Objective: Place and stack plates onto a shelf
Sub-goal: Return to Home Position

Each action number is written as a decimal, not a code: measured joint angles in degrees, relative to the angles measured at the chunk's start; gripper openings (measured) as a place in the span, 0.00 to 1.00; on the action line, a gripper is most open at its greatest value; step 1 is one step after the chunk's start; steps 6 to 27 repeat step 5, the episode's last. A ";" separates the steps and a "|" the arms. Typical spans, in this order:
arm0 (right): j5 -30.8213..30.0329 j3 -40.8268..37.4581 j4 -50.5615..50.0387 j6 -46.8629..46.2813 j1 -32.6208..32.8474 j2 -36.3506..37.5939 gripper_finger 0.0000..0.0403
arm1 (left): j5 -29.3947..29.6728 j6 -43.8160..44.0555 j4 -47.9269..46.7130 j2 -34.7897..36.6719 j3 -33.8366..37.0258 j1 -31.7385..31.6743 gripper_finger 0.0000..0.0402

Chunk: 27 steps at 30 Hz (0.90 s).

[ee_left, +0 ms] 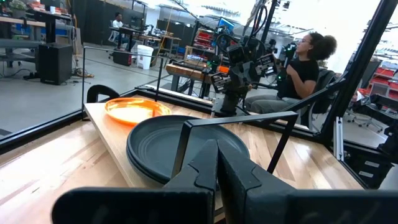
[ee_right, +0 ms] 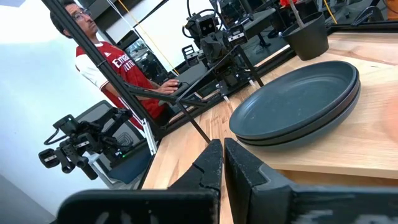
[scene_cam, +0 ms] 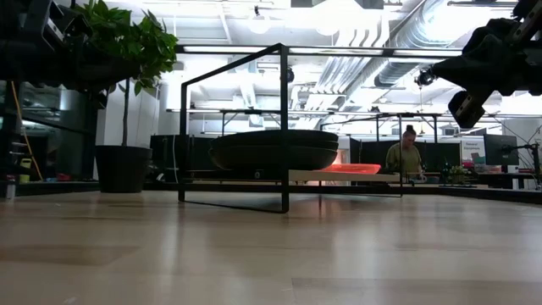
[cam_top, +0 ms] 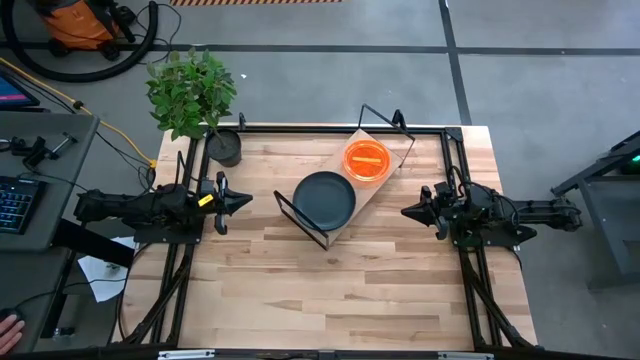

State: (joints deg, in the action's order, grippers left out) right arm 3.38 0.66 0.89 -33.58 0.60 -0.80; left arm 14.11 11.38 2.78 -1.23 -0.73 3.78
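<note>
A stack of dark grey plates (cam_top: 324, 197) rests on the near-left part of the wooden shelf (cam_top: 366, 200). A stack of orange plates (cam_top: 366, 160) sits on its far-right part. The shelf stands on a black wire frame (cam_top: 300, 222) in the middle of the table. The grey stack (ee_left: 180, 146) (ee_right: 298, 102) and orange plates (ee_left: 130, 110) show in the wrist views. My left gripper (cam_top: 243, 201) hovers shut at the table's left, clear of the shelf. My right gripper (cam_top: 406, 211) hovers shut at the right.
A potted plant (cam_top: 200, 105) stands at the table's far left corner. Black frame rails (cam_top: 330, 128) run along the table's far edge and sides. Bare tabletop (cam_top: 340, 290) lies near the front edge. People sit beyond the table (ee_left: 298, 68) (ee_right: 118, 68).
</note>
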 joint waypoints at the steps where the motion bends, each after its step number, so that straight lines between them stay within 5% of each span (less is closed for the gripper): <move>1: 0.00 0.01 0.00 0.04 -0.02 0.02 0.00 | 0.00 0.00 -0.01 0.00 0.00 0.00 0.00; 27: 0.00 0.01 0.00 0.01 -0.02 0.00 0.00 | 0.00 0.00 -0.01 -0.01 0.00 0.01 0.00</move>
